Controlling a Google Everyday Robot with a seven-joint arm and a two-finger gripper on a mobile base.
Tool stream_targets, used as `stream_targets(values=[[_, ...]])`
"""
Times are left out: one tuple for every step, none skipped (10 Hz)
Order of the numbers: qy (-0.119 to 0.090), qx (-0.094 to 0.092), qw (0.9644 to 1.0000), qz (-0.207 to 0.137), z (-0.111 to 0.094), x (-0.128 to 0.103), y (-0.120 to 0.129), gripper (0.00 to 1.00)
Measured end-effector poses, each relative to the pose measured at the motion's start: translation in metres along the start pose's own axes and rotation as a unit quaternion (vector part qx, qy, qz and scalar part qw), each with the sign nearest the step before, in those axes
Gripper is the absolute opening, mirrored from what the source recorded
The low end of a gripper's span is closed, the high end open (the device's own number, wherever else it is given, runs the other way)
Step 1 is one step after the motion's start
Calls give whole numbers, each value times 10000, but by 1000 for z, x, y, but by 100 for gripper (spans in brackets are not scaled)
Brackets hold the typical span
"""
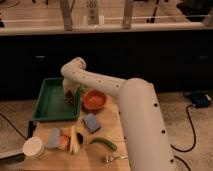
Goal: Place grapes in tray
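Observation:
My white arm reaches from the lower right across the wooden table to the dark green tray (pixel 46 102) at the left. The gripper (pixel 70 96) hangs over the tray's right side, just left of the orange bowl. A small dark cluster, the grapes (pixel 72 99), shows at its tip, and the gripper looks shut on it. Whether the grapes touch the tray floor is hidden by the gripper.
An orange bowl (pixel 94 100) stands right of the tray. In front lie a blue sponge (pixel 91 122), a green pepper (pixel 104 144), a banana (pixel 73 139), a white cup (pixel 34 147) and a fork (pixel 115 158). A dark counter rises behind the table.

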Motion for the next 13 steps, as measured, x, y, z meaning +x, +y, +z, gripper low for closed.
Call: stream_targets(values=[[-3,-2,10000,-7,0,0,0,2],[-3,-1,10000,-13,0,1,1,2],[-10,4,10000,-19,0,1,1,2],[-11,7,10000,-28,0,2,1,2],[-12,6,10000,-40,0,2,1,2],[-19,4,10000,-50,1,2,2,2],[-20,8,10000,-55,0,3,2,2],[-21,9,10000,-63,0,3,2,2],[-27,8,10000,-76,1,3,3,2],[-27,6,10000,-87,1,4,3,2],[-28,4,9999,-102,1,4,3,2],[-32,3,9999,-120,1,4,3,2],[-38,2,9999,-140,2,4,3,2]])
